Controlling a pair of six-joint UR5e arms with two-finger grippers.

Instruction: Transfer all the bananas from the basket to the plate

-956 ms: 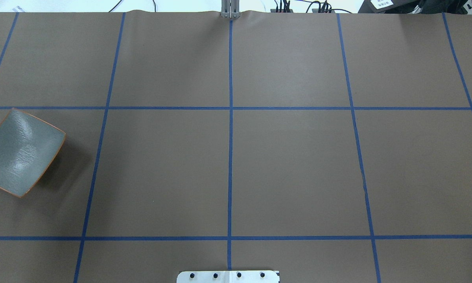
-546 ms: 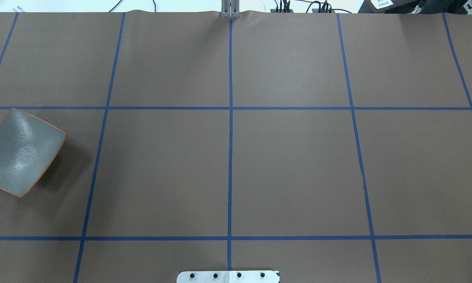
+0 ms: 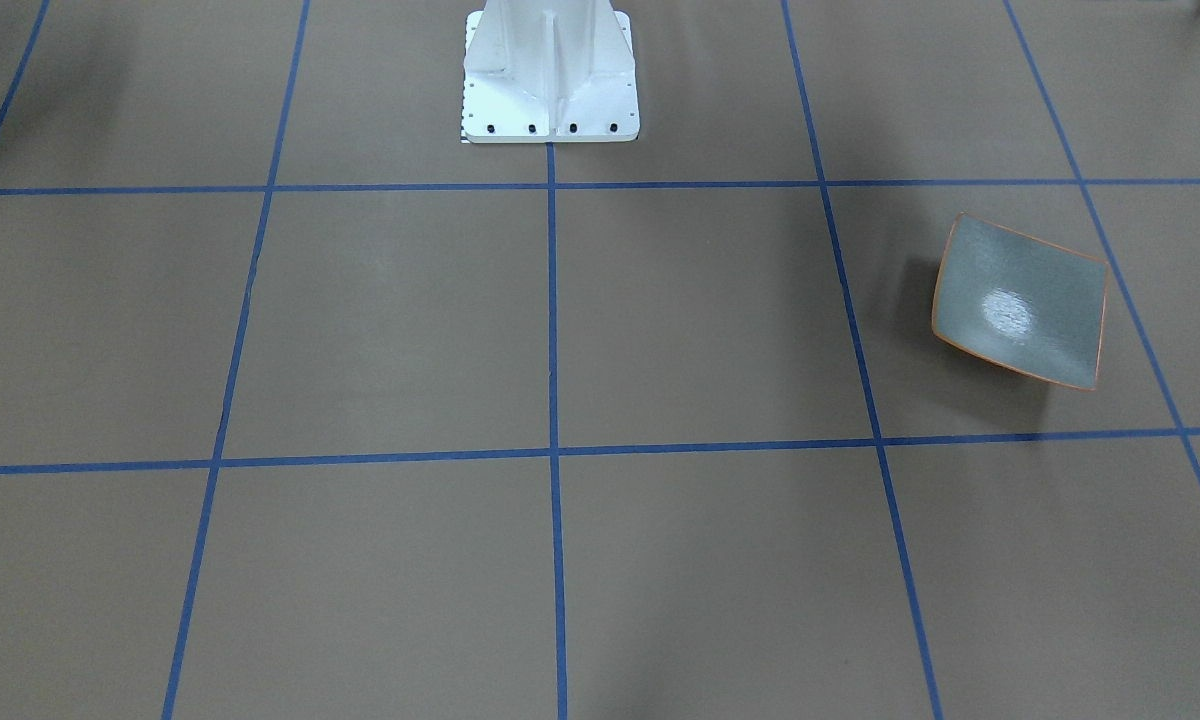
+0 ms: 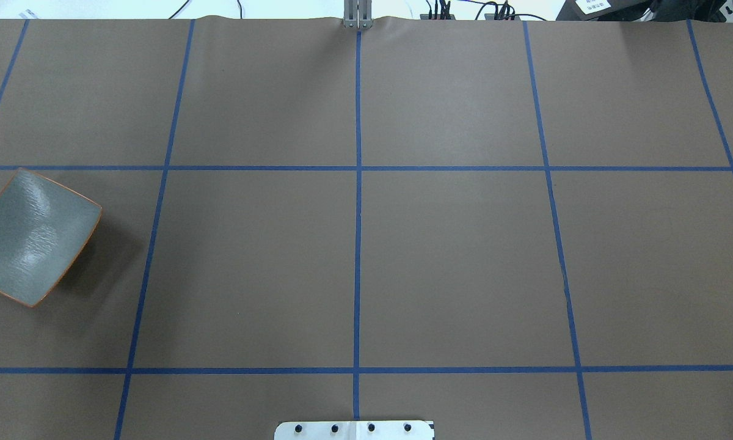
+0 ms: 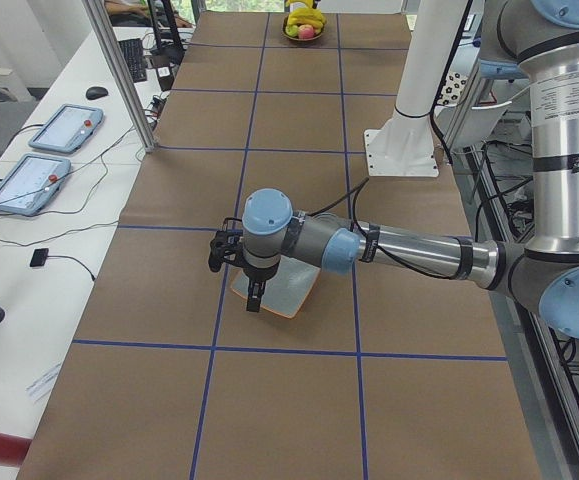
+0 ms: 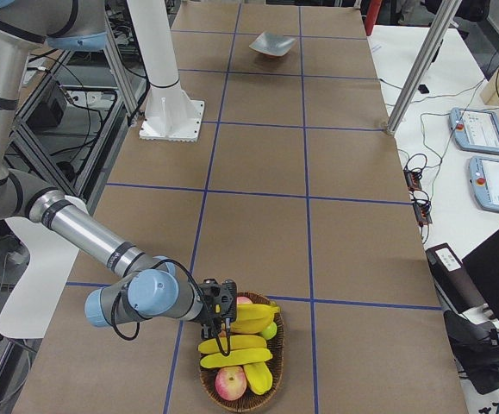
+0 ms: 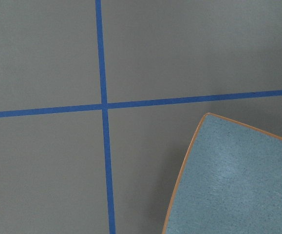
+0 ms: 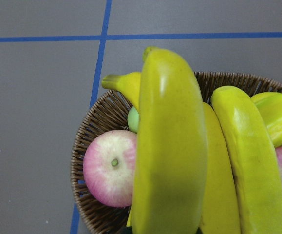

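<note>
The plate point(image 3: 1020, 300) is glossy, the bananas point(image 8: 170, 146) smooth, the basket point(image 8: 99, 119) woven wicker.

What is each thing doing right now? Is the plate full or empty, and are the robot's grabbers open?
plate: empty, resting on the table.
bananas: one held in the right gripper, the rest piled in the basket, none on the plate.
basket: full, holding the other bananas and pink apples.
left gripper: hangs above the plate's edge; open, how wide cannot be told.
right gripper: hangs over the basket, close to the bananas; partly shut, on a banana.
</note>
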